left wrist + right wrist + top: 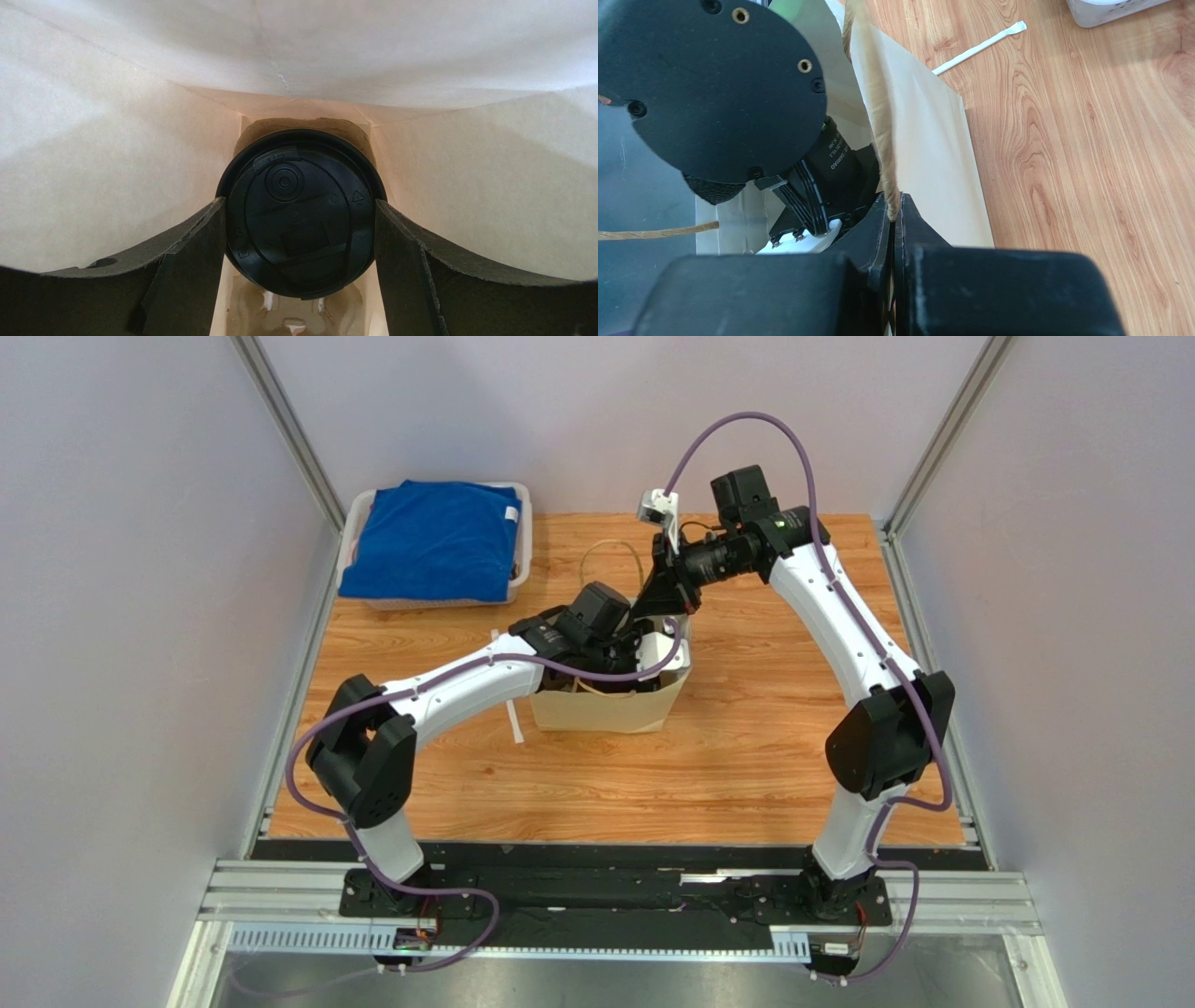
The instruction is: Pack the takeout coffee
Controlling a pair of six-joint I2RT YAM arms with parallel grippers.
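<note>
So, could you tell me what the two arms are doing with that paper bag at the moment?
They are packing the takeout coffee. The left gripper is down inside the paper bag, closed on the cup's black lid with a finger on either side. The right gripper is shut on the bag's rim, pinching it upright. The cup is well inside the bag but not yet released, and I cannot tell whether it touches the bottom.

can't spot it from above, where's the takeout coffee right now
In the left wrist view, the takeout coffee sits inside the paper bag, between the fingers of the left gripper.
</note>
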